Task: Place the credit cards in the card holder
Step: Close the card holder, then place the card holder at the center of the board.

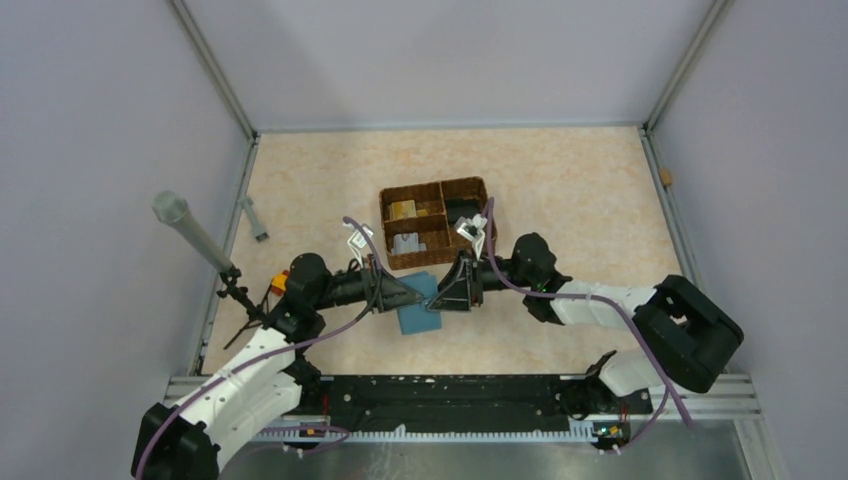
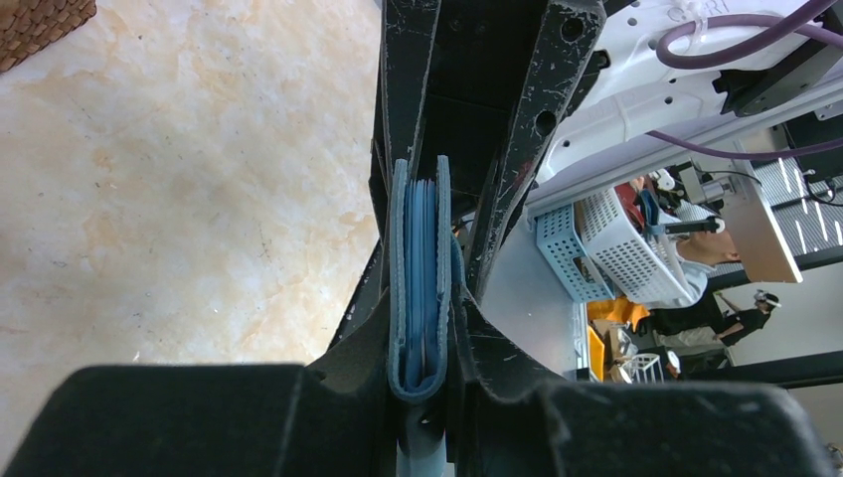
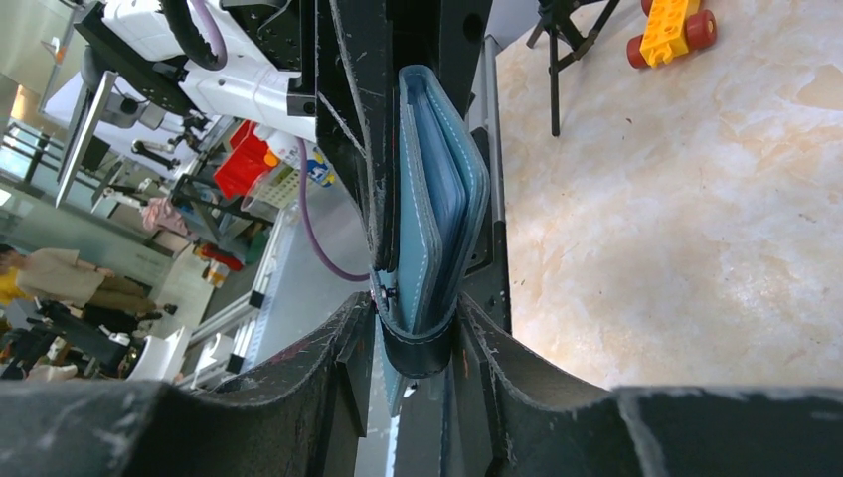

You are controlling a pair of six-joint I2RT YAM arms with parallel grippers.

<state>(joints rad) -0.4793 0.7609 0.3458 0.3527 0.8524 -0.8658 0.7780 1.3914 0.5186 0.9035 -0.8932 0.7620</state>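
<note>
The teal card holder (image 1: 418,305) is held folded between both grippers, just in front of the wicker basket. My left gripper (image 1: 410,294) is shut on it from the left. Its wrist view shows the holder (image 2: 420,268) edge-on between my fingers, at the gripper (image 2: 424,383). My right gripper (image 1: 452,290) is shut on it from the right. Its wrist view shows the holder (image 3: 437,219) clamped at its folded end, at the gripper (image 3: 422,348). A gold card (image 1: 403,210) and a white-grey card (image 1: 407,242) lie in the basket's left compartments.
The brown wicker basket (image 1: 470,187) stands mid-table behind the grippers. A yellow-and-red toy block (image 1: 279,283) lies by the left arm and shows in the right wrist view (image 3: 668,25). A grey cylinder on a small tripod (image 1: 190,232) stands at the left edge.
</note>
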